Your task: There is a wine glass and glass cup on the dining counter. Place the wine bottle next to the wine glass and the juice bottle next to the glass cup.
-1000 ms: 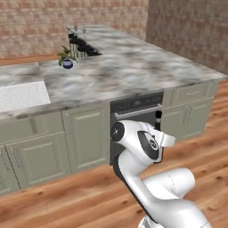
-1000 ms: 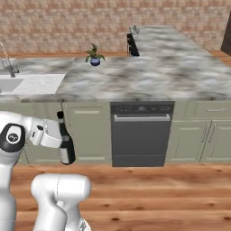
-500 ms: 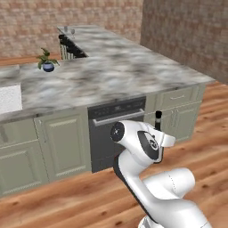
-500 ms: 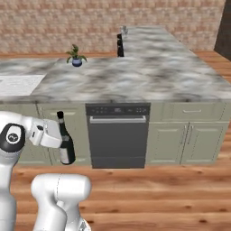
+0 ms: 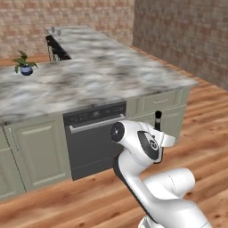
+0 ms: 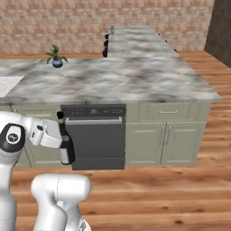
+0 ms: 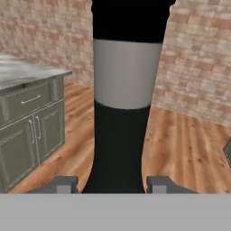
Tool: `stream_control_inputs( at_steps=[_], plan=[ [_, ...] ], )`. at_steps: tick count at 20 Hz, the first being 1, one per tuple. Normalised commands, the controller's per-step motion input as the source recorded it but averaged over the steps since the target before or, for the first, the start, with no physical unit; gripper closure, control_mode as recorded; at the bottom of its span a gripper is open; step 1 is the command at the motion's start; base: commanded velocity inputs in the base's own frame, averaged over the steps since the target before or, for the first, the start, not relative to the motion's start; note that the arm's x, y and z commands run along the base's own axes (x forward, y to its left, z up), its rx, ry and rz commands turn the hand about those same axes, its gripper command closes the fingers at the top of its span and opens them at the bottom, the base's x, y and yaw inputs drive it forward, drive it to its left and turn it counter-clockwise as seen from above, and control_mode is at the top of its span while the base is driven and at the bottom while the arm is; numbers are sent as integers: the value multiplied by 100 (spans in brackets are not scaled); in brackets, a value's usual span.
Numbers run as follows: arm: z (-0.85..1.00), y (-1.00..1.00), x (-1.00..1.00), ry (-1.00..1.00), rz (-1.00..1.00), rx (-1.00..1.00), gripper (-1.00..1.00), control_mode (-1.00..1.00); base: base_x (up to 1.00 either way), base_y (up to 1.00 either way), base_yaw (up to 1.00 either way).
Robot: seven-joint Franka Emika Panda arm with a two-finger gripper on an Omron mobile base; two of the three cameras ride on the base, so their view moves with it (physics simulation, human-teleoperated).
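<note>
Tool (image 7: 115,185) around wine bottle (image 7: 122,113)

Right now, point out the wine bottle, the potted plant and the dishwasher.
wine bottle (image 6: 66,146), right base view, on its dark body.
potted plant (image 6: 56,56), right base view, on its leaves.
dishwasher (image 6: 96,142), right base view, on its door.

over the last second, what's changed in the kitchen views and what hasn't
The whole scene has slid left in both base views: the base is driving rightward along the counter, so the camera moved, not the things. The sink has left the left view and the dishwasher sits further left. Unchanged: the fingers stay closed on the wine bottle, held upright beside the arm; the potted plant stays put.
</note>
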Motion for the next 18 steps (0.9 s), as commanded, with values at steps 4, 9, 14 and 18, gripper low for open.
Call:
stream_control_inputs(
  at_steps=[4,9,14,18],
  plan=[
    [0,0,0,0,0,0,100,100,34,-51,-17],
    [0,0,0,0,0,0,100,100,34,-49,-20],
    [0,0,0,0,0,0,100,100,36,-44,-25],
    [0,0,0,0,0,0,100,100,42,-43,-19]
  ],
)
